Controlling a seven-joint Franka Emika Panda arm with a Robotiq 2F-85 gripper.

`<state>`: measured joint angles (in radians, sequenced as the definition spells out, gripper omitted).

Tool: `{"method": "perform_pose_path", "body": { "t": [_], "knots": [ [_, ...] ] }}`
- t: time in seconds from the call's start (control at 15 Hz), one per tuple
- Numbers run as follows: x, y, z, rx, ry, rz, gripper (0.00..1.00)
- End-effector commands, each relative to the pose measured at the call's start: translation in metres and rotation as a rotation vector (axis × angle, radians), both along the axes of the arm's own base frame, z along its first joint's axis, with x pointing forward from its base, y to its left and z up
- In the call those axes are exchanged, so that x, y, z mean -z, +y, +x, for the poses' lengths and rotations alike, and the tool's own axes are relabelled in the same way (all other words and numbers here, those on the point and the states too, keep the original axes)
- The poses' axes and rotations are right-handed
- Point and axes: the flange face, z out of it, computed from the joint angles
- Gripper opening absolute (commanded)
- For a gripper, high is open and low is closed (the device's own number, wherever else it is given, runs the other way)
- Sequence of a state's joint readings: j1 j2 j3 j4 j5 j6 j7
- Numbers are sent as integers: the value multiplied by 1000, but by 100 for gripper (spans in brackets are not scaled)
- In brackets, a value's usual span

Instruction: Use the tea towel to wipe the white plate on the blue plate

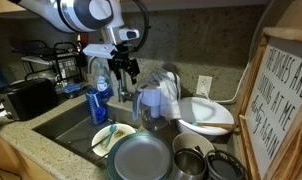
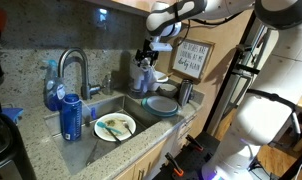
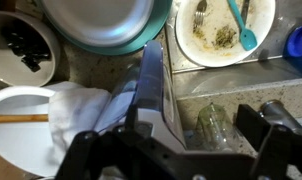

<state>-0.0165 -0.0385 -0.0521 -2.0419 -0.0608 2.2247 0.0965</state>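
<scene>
The tea towel [image 1: 158,92], white with blue stripes, lies draped over a pitcher behind the sink; it also shows in an exterior view [image 2: 146,76] and the wrist view [image 3: 96,108]. A white bowl [image 1: 207,114] sits beside it, with a wooden stick across it in the wrist view [image 3: 13,135]. A blue-green plate [image 1: 141,156] with a grey centre lies in front; it also shows in the wrist view [image 3: 103,22]. My gripper [image 1: 127,68] hangs just above the towel's edge, open and empty [image 3: 201,128], with the pitcher [image 3: 215,125] between its fingers.
A white plate with food scraps and a teal utensil [image 1: 111,135] lies in the sink [image 2: 115,126]. A blue soap bottle [image 1: 98,97], faucet [image 2: 75,70], metal pots [image 1: 191,160], dark bowl [image 3: 25,45] and framed sign [image 1: 286,100] crowd the counter.
</scene>
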Motion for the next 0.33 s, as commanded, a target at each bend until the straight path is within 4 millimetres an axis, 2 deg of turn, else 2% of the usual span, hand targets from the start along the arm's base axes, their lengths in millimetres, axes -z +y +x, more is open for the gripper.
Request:
{"method": "perform_pose_path", "body": {
  "t": [0.0, 0.07, 0.27],
  "knots": [
    [5, 3, -13, -63, 71, 91, 100],
    [4, 2, -4, -32, 42, 52, 100],
    [6, 2, -4, -37, 49, 56, 100]
  ]
}}
